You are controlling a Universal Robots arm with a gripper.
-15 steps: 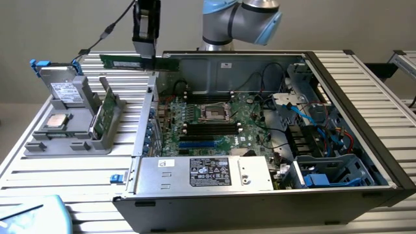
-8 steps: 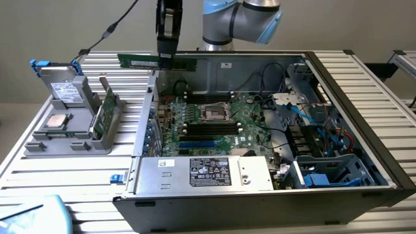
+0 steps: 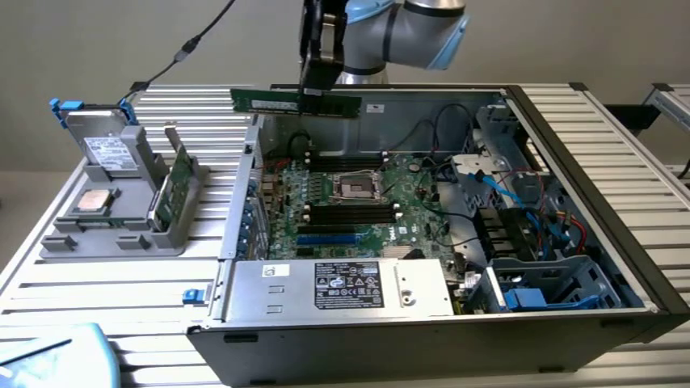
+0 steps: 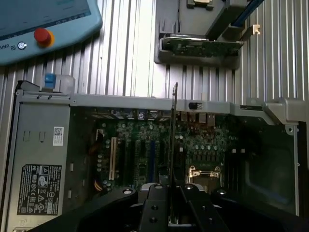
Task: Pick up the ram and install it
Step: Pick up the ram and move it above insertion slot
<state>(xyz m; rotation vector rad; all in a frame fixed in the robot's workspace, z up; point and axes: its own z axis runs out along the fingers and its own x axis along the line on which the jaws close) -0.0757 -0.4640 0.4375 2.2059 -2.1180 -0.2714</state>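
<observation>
A ribbed aluminium table (image 3: 129, 283) carries an open computer case (image 3: 603, 162), a dark sheet-metal box lying on its side. Inside it, a silver power supply (image 3: 334, 287) with a black-and-white label fills the near edge. Beyond that lies the green motherboard (image 3: 405, 214), with a square metal processor socket (image 3: 354, 189) and black memory slots (image 3: 345, 162) on either side of it. Tangled blue, red and black cables (image 3: 518, 194) crowd the case toward the exterior view's right.

On the exterior view's left, a small gap from the case, stands a grey plastic fixture (image 3: 108, 234). It props up a grey metal drive (image 3: 108, 149) with a white sticker, a green card (image 3: 173, 190) standing on edge, and a square silver processor chip (image 3: 95, 200) lying flat. In the wrist view a light-blue teach pendant (image 4: 72, 19) with a red button (image 4: 42, 35) rests on the table.

The ram (image 3: 291, 103), a long narrow green stick, hangs level in the air above the open case, clear of the motherboard. The black gripper (image 3: 318, 85) is closed on the stick near its middle, fingers pinching both flat faces.
</observation>
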